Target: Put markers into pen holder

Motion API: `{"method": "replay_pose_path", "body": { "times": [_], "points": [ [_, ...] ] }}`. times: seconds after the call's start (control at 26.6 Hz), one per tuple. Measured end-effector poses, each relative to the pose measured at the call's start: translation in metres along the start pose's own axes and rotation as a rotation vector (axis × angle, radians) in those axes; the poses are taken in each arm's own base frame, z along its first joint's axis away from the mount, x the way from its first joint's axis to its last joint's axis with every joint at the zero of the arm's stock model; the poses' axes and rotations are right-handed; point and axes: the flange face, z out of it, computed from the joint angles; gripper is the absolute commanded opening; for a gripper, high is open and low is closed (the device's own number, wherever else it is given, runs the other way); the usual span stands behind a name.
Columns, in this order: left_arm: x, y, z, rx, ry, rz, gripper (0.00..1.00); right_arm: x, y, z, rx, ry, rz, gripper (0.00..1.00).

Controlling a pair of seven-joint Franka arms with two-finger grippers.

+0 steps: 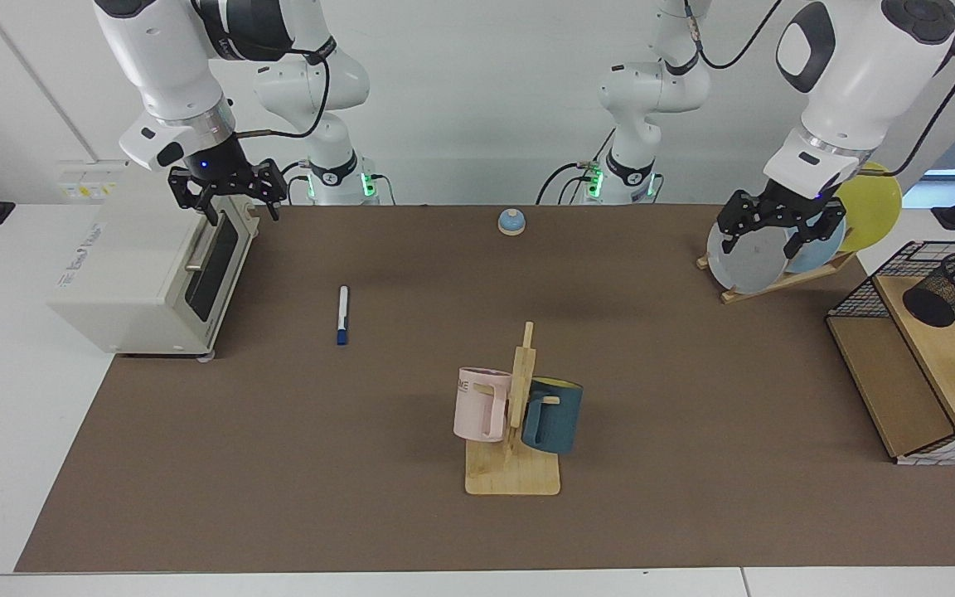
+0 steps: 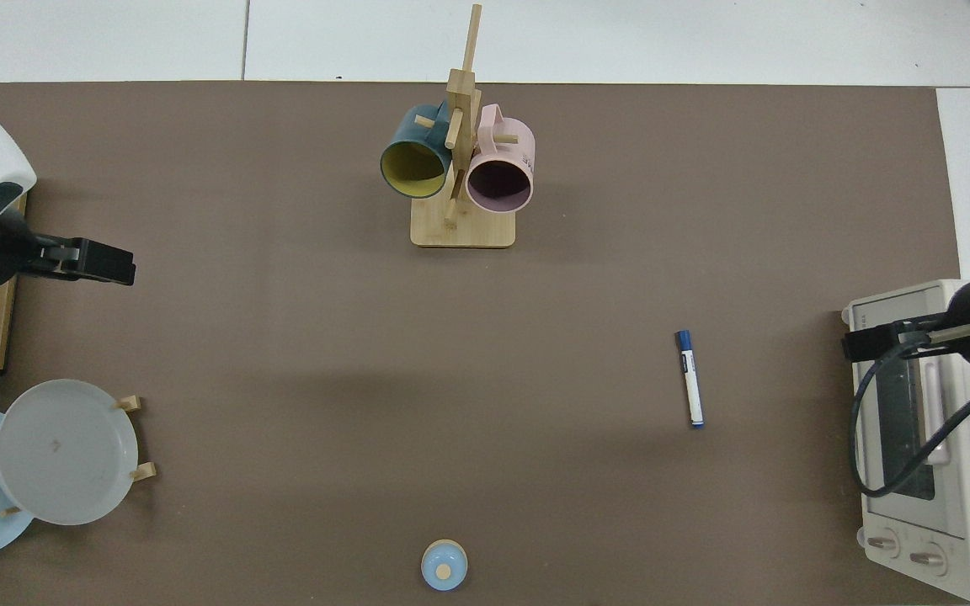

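Your slim white marker (image 1: pixel 343 314) lies flat on the brown desk (image 1: pixel 361 464); the black mesh pen holder (image 1: pixel 953 288) sits tilted on the wooden shelf (image 1: pixel 942 348). Right pincer (image 1: pixel 229 201) and left pincer (image 1: pixel 776 235) both hang wide, empty.

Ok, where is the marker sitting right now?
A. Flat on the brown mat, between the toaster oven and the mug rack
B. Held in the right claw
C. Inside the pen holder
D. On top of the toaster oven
A. The marker lies flat on the brown mat between the toaster oven and the mug rack, clear of the right claw and far from the pen holder.
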Motion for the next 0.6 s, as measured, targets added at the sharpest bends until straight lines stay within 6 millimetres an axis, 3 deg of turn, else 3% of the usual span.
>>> {"method": "replay_pose_path", "body": {
  "times": [0.6],
  "points": [
    [0.0008, 0.007, -0.0028, -0.001, 0.005, 0.012, 1.0, -0.0026, 0.0028, -0.0005, 0.0, -0.012, 0.005, 1.0]
  ]
}}
